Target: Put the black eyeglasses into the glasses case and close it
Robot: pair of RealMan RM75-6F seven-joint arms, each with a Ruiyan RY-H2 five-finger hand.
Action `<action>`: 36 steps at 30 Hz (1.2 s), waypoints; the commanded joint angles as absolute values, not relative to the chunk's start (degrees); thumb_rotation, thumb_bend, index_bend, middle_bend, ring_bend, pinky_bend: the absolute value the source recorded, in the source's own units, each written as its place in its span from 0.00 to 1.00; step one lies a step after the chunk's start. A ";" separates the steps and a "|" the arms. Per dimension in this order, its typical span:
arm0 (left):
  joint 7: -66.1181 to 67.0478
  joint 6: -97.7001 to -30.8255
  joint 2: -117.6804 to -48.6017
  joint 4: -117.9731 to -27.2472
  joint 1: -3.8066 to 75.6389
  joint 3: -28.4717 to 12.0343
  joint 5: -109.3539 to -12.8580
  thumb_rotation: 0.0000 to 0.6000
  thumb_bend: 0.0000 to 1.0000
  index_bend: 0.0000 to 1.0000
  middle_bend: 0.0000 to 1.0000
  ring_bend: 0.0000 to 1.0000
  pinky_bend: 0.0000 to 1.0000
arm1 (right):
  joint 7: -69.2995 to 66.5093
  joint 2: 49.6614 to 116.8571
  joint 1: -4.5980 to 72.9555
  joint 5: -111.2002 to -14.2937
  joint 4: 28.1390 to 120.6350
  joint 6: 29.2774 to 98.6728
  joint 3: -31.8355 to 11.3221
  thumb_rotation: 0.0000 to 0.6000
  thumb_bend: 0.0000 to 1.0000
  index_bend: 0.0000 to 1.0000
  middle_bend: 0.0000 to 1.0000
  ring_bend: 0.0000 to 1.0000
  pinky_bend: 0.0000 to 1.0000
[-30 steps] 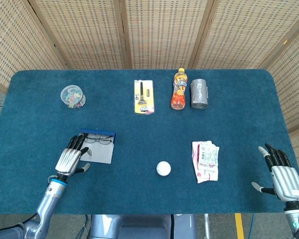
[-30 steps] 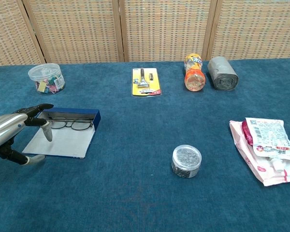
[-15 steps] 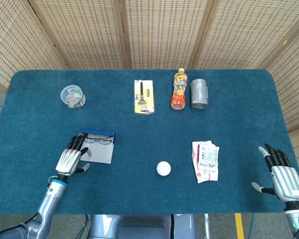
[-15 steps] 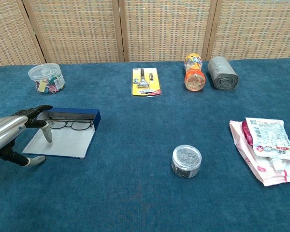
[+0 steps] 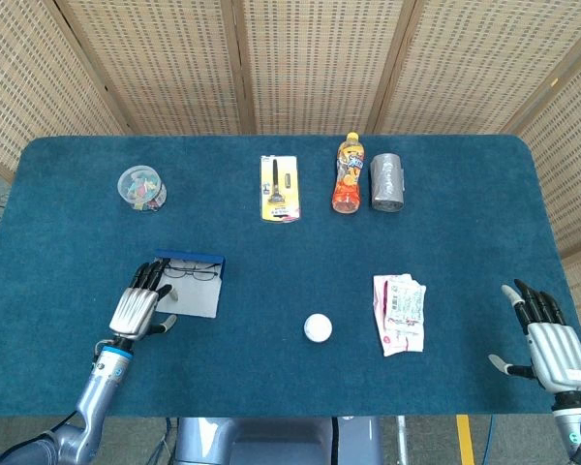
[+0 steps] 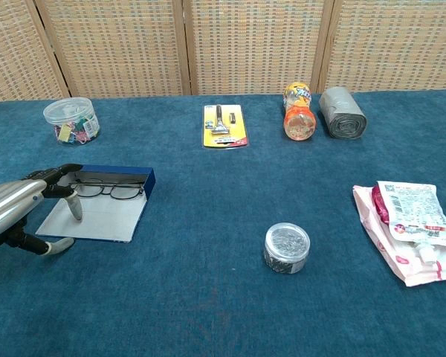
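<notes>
The left hand (image 5: pixel 136 308) is seen at the near-left part of the table (image 5: pixel 465 223), palm down with its fingers spread and holding nothing; its fingertips (image 6: pixel 59 172) lie at the left end of the glasses case (image 6: pixel 100 214), though contact cannot be confirmed. The right hand (image 5: pixel 542 334) is set near the near-right corner, fingers apart and empty, well apart from everything else. The table is covered in a dark blue felt-like cloth and is backed by woven wicker screens. The case is lying open, with a flat pale grey lining toward the near edge and a dark blue raised wall along its far side. The black eyeglasses (image 6: pixel 108 190) are found inside the case against that far wall, thin-framed, with the long axis running left to right along the wall. Open cloth is left around the case on its right and near sides. Along the far side are placed a clear plastic tub of coloured clips (image 5: pixel 141 187), a yellow carded razor (image 5: pixel 279 189), an orange drink bottle (image 5: pixel 347 174) lying flat and a grey roll (image 5: pixel 387 182) just beside it. Nearer the front are seen a small round tin (image 6: pixel 287 248) and a pink-and-white pouch (image 6: pixel 412 230).
</notes>
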State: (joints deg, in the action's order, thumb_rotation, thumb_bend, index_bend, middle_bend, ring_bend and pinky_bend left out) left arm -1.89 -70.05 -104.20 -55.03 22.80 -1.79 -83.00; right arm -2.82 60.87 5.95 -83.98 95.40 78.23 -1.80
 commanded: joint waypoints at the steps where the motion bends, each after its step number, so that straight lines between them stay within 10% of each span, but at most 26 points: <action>1: -1.84 -69.74 -104.62 -54.46 22.91 -1.93 -82.98 1.00 0.27 0.46 0.00 0.00 0.00 | -2.84 60.89 5.94 -83.99 95.38 78.26 -1.81 1.00 0.00 0.00 0.00 0.00 0.00; 15: -2.07 -69.38 -105.50 -52.55 23.85 -3.48 -82.89 1.00 0.46 0.46 0.00 0.00 0.00 | -3.28 60.88 5.97 -84.09 95.29 78.20 -1.77 1.00 0.00 0.00 0.00 0.00 0.00; 36: 3.85 -60.39 -104.06 -55.79 30.62 -10.47 -75.89 1.00 0.47 0.46 0.00 0.00 0.00 | -3.49 60.70 6.13 -83.92 95.50 77.80 -1.77 1.00 0.00 0.00 0.00 0.00 0.00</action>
